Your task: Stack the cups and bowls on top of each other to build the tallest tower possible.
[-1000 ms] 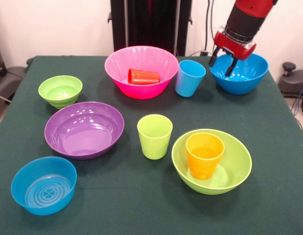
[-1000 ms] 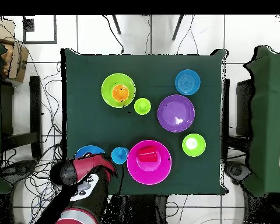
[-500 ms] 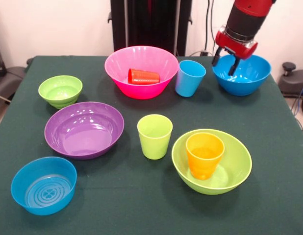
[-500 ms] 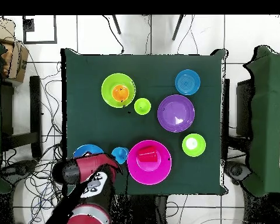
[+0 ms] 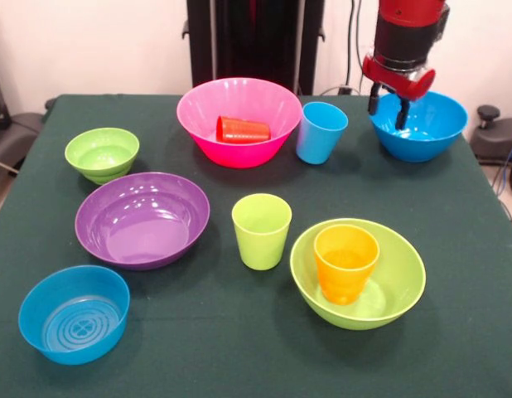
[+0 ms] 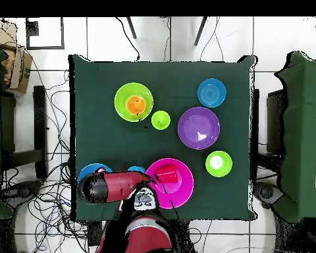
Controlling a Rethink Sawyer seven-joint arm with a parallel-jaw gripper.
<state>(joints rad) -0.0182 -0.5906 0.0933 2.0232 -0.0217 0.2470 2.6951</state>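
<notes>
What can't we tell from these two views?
- Overhead view: the arm covers most of the large blue bowl and the light blue cup.
- Front view: whether the pincer grips the large blue bowl's rim or just hangs over it; its tips overlap the bowl.
- Front view: the red cup's underside, hidden by the pink bowl's wall.

Pink bowl (image 5: 239, 117) holds red cup (image 5: 243, 129); small blue bowl (image 5: 74, 313) ringed; claw (image 5: 388, 106) seemingly black

We see one cup (image 5: 243, 129) lying inside the far bowl (image 5: 239, 120), another cup (image 5: 345, 263) standing inside the near-right bowl (image 5: 358, 274), and a third cup (image 5: 261, 230) on the tabletop (image 5: 239, 348) just left of that bowl.
</notes>
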